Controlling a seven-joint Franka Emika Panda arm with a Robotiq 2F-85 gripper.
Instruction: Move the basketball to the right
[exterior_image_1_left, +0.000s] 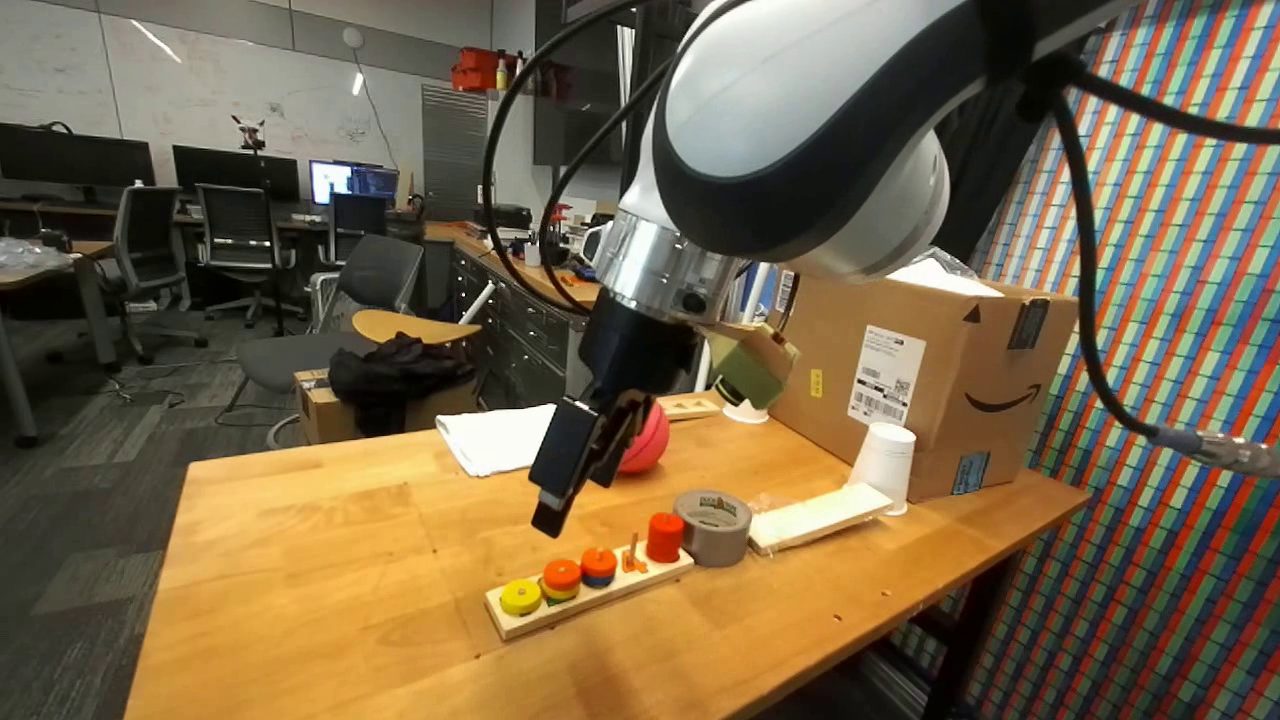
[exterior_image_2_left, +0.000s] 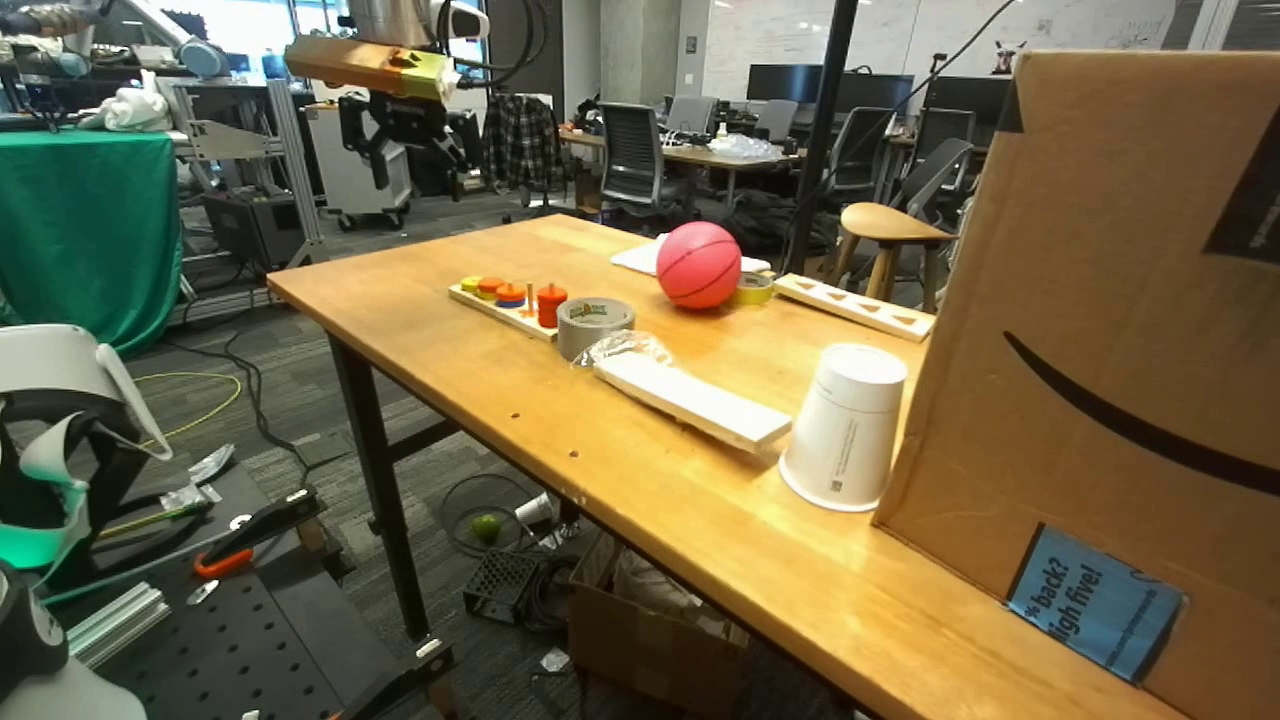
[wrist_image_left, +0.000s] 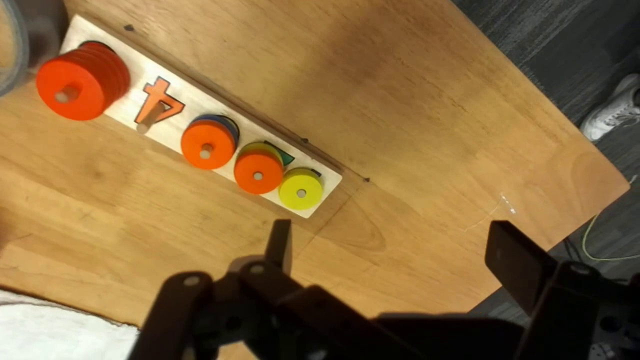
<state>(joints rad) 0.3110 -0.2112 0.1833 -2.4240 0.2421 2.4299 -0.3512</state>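
Note:
The basketball is a pink-red ball with dark seams. It rests on the wooden table (exterior_image_2_left: 420, 290) in an exterior view (exterior_image_2_left: 698, 265). It also shows in an exterior view (exterior_image_1_left: 648, 447), partly hidden behind my gripper (exterior_image_1_left: 576, 497). My gripper is raised above the table, apart from the ball, and also shows in an exterior view (exterior_image_2_left: 418, 178). In the wrist view my gripper (wrist_image_left: 390, 230) has its fingers wide apart with only table between them. The ball does not clearly show in the wrist view.
A wooden ring-stacking toy (wrist_image_left: 172, 132) lies beside a grey tape roll (exterior_image_2_left: 595, 325). A yellow tape roll (exterior_image_2_left: 755, 290) and white cloth (exterior_image_1_left: 500, 440) lie near the ball. A white plank (exterior_image_2_left: 690, 400), white cup (exterior_image_2_left: 845, 430), triangle-hole board (exterior_image_2_left: 850, 305) and large cardboard box (exterior_image_1_left: 830, 350) stand beyond.

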